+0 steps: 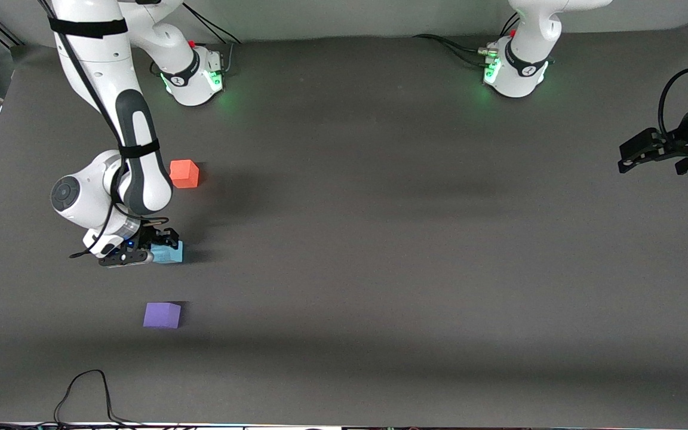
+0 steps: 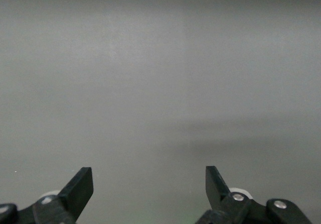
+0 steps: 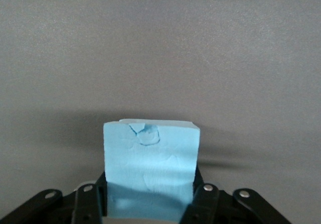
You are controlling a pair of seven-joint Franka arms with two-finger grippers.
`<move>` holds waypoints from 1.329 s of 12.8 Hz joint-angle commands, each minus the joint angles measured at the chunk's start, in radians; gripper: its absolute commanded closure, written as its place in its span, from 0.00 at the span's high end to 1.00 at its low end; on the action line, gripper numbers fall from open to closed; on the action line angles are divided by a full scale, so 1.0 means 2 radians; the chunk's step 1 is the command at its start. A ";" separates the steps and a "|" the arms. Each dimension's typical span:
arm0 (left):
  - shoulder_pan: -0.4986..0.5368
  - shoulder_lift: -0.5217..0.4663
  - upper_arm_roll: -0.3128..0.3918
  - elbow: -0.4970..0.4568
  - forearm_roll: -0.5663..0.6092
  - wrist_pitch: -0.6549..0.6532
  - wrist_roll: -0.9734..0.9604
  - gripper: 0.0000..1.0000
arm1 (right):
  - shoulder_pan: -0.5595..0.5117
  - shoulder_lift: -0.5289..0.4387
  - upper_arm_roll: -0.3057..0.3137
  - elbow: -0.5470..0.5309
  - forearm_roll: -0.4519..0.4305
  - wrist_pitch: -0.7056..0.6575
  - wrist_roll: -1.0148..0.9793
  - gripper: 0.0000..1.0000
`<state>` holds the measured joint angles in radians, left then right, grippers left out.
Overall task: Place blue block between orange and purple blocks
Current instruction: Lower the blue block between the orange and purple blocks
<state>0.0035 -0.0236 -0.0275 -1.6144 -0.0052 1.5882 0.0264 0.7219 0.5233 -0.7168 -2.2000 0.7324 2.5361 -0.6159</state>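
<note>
Gripping blue block, right hand (left waits).

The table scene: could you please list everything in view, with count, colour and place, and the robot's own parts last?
Table: one, dark grey, under everything.
Orange block: one, orange-red, on the table toward the right arm's end, farthest of the three blocks from the front camera.
Purple block: one, violet, on the table, nearest of the three to the front camera.
Blue block: one, light blue, between the other two, held in the right hand.
Cable: one, black, looped at the table edge nearest the front camera.
Right hand: one, black, shut on the blue block.
Left hand: one, black, open, waiting over the left arm's end of the table.
</note>
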 commanded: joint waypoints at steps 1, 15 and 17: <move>-0.002 -0.003 -0.001 -0.003 0.002 0.007 -0.008 1.00 | 0.013 -0.015 -0.003 -0.028 0.017 0.004 -0.017 0.36; -0.003 0.000 -0.002 -0.004 0.001 0.009 -0.009 1.00 | 0.033 -0.035 -0.007 -0.044 0.050 0.004 0.031 1.00; -0.003 0.000 -0.002 -0.004 0.001 0.009 -0.009 1.00 | 0.034 -0.053 -0.011 -0.041 0.037 0.000 0.031 1.00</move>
<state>0.0033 -0.0203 -0.0305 -1.6151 -0.0053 1.5882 0.0240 0.7767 0.4792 -0.7197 -2.2740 0.8097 2.5441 -0.5658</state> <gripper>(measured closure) 0.000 0.000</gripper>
